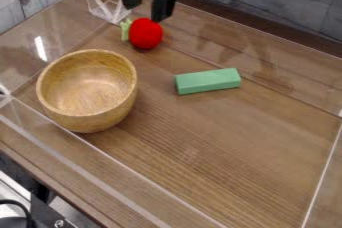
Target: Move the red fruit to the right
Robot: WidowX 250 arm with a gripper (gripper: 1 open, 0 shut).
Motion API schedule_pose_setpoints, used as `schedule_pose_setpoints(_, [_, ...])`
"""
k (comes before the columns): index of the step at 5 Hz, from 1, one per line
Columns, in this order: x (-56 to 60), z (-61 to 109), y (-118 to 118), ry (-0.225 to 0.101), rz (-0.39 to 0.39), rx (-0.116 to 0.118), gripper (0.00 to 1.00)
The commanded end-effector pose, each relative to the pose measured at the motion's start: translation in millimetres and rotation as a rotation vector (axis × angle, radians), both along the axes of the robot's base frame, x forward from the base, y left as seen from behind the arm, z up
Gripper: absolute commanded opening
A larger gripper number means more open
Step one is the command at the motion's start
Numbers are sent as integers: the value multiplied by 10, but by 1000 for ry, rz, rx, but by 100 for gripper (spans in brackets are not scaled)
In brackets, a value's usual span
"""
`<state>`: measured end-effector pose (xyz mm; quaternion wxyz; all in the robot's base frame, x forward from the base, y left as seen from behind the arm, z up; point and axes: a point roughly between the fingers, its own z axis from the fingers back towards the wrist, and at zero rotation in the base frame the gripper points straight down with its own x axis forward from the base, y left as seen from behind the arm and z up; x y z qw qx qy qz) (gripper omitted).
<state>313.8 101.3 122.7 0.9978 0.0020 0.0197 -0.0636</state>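
The red fruit (144, 34) is small and round with a bit of green leaf on its left side. It rests on the wooden table at the back left. My gripper (147, 5) is black and hangs just above and behind the fruit, apart from it. Its fingers (163, 8) point down with a gap between them, and nothing is held. The upper part of the gripper is cut off by the top edge of the view.
A wooden bowl (87, 89) stands at the left. A flat green block (209, 80) lies mid-table, right of the fruit. A clear plastic stand (104, 2) sits at the back left. Clear low walls (325, 172) border the table.
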Motion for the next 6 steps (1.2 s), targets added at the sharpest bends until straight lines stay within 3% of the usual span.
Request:
schedule_pose_setpoints(1, [2, 172, 135, -41, 7, 16, 100])
schedule_pose_setpoints(2, [-15, 213, 166, -48, 0, 8, 100])
schedule_pose_setpoints(4, [-57, 10, 67, -70, 39, -6, 100])
schedule_pose_setpoints(6, [146, 4, 119, -136, -35, -15, 100])
